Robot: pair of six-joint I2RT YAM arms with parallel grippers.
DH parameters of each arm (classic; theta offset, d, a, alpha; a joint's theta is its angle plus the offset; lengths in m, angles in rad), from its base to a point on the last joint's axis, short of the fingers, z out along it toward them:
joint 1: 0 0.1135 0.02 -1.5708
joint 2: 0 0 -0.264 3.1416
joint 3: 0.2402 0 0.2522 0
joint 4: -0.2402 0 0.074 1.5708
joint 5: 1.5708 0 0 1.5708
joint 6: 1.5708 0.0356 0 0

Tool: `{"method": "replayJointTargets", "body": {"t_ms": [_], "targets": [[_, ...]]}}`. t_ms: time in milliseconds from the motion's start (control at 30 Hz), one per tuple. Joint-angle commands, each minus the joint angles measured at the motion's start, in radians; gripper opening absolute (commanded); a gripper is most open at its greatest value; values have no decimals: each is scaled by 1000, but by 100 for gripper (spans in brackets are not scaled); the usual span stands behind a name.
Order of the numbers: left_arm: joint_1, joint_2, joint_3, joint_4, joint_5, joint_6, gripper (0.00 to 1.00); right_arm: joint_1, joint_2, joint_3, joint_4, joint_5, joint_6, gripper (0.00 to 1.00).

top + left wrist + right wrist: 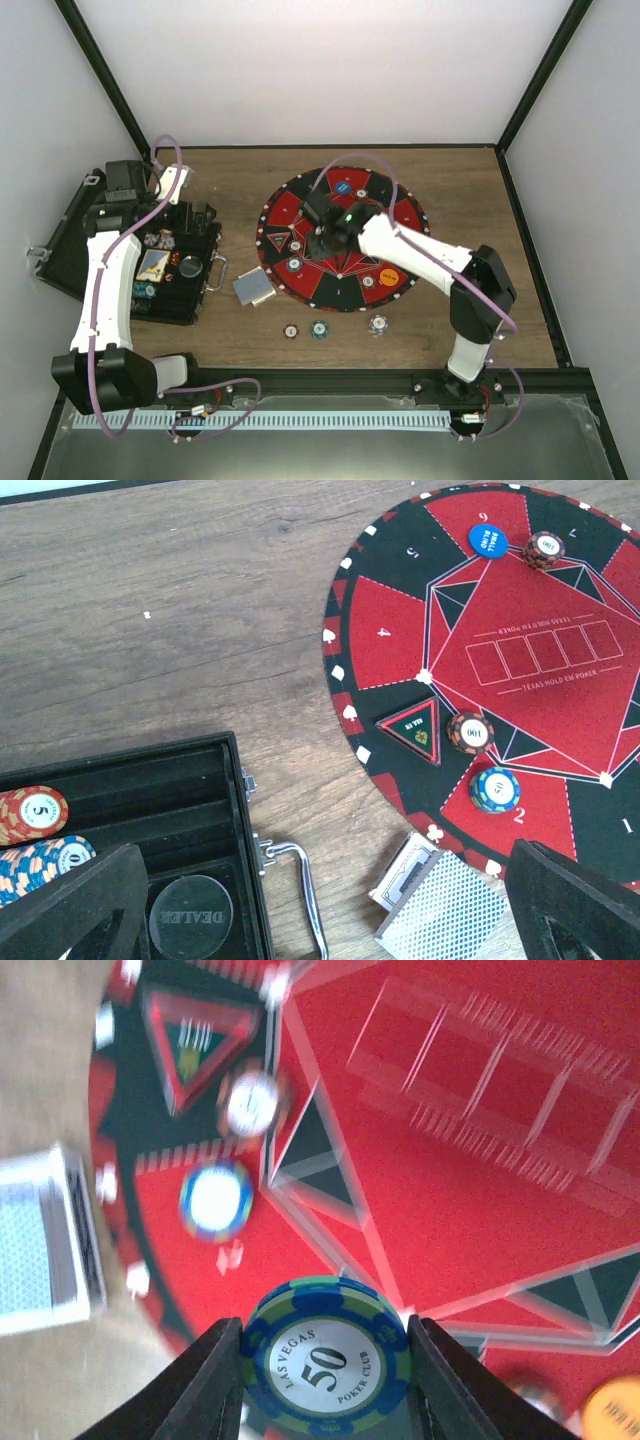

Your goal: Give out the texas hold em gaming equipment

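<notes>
Wood-grain desk (470,200) filled the white-walled booth, with a round red-and-black mat (290,205) lying at its middle. At the left edge stood a black case (62,235), lid open, with striped chips (30,815) in its tray. The left end effector (325,880) hung above the handle side of the case, its fingers spread wide with nothing between them. The right end effector (327,1355) was over the mat's red field, closed on a blue-and-green 50 chip (325,1375) gripped by its rim, face toward the wrist camera. A grey-backed deck (253,288) lay on the desk between case and mat, just beside the mat's rim. Three loose chips (319,329) sat in a row on bare wood by the mat's near edge. On the mat itself were a blue disc (343,186), an orange disc (387,273) and a few more mat chips (470,732).
</notes>
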Motion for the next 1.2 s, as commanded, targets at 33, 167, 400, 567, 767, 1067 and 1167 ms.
{"method": "replayJointTargets", "body": {"t_ms": [33,167,400,567,767,1067,1167], "targets": [[8,-12,27,6,1,-3,100,-156,117,238,21,88,-117,23],[5,-13,24,5,-1,-5,100,-266,251,383,30,105,-141,23],[6,-2,31,3,-2,-4,100,-386,472,537,53,45,-144,23],[7,7,31,7,-1,-5,100,-407,565,576,80,40,-144,23],[7,17,33,9,-1,-7,100,-411,623,596,107,33,-135,23],[7,24,31,14,-6,-6,100,-418,679,638,125,38,-129,23],[7,26,29,16,-5,-5,100,-419,692,648,126,43,-129,23]]}}
